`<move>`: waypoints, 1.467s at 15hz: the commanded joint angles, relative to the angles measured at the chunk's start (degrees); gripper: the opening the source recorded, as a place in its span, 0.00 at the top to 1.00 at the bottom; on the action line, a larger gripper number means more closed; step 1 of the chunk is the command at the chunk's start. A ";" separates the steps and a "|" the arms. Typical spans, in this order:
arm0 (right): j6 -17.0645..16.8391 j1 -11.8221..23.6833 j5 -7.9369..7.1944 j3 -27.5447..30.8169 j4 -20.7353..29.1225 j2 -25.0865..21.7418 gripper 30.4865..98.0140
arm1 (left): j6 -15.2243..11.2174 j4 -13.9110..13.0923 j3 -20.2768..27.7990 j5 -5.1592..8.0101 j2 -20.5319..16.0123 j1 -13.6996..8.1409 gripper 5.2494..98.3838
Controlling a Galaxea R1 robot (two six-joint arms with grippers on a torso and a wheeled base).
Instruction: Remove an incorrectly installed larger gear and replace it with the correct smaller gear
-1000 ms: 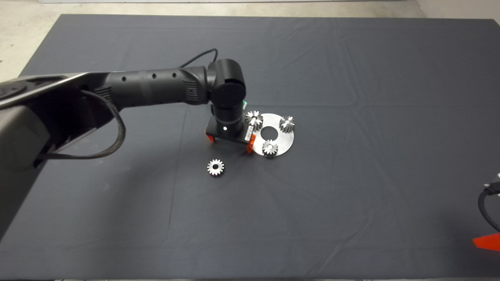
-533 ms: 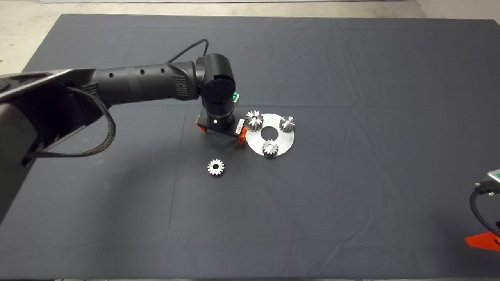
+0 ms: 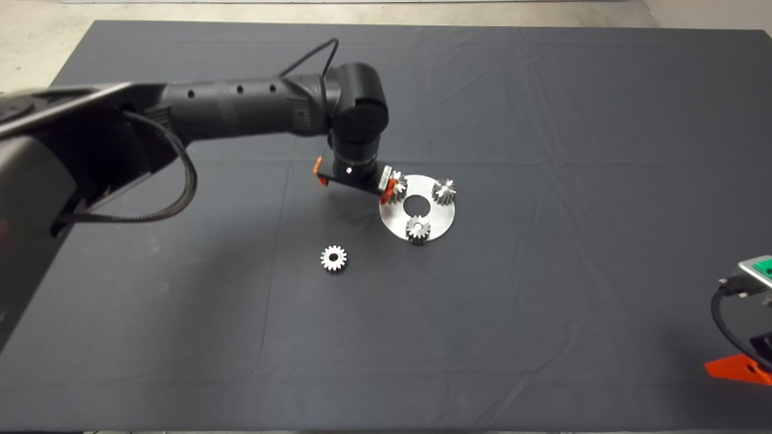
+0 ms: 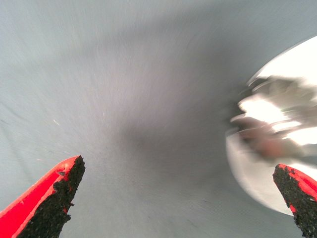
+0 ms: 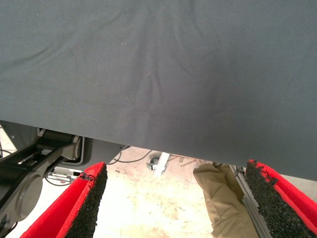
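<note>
Over the far-left edge of the round steel plate (image 3: 443, 222), the left hand (image 3: 353, 176) hangs with its red fingers spread wide apart and nothing between them. One fingertip sits right by the gear at the plate's far-left post, which I take to be the larger gear (image 3: 395, 186); I cannot tell from above whether the finger touches it. In the left wrist view that gear (image 4: 270, 124) shows only as a smear over the bright plate (image 4: 257, 176), near one black pad (image 4: 297, 198), with the other pad (image 4: 59, 198) well off over bare mat (image 4: 138, 99). The wide spread looks meant to let the fingers straddle the gear from either side, though the hand seems set off to one side of it as yet.

Two more gears stand on the plate, one at the far right (image 3: 444, 191) and one at the near edge (image 3: 417, 228), around the plate's central hole. The smaller gear (image 3: 333, 258) lies flat on the mat (image 3: 543, 120), well apart from the plate on its near-left side, likely parked there within easy reach for the swap.

The right hand (image 3: 739, 369) waits at the worktop's near-right edge, fingers (image 5: 84, 203) apart and empty, its camera looking past the mat's edge to the floor.

A small white label shows on the left hand's body, but its print is too small to read. I see no other writing.
</note>
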 commanded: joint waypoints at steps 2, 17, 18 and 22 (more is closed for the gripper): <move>1.49 0.54 -3.67 0.31 1.67 1.62 0.36 | -0.64 -3.06 -2.95 4.48 2.27 -3.03 0.01; 2.45 0.54 -3.76 0.31 1.67 2.55 0.36 | 3.89 -2.27 -10.45 -1.54 3.34 3.03 0.01; 2.54 0.56 -3.76 0.31 1.67 2.58 0.36 | 3.89 -2.27 -10.43 -1.13 3.34 3.03 0.01; 4.03 0.53 -3.67 0.31 1.67 4.87 0.36 | 3.02 -2.62 -7.38 1.14 3.42 2.33 0.01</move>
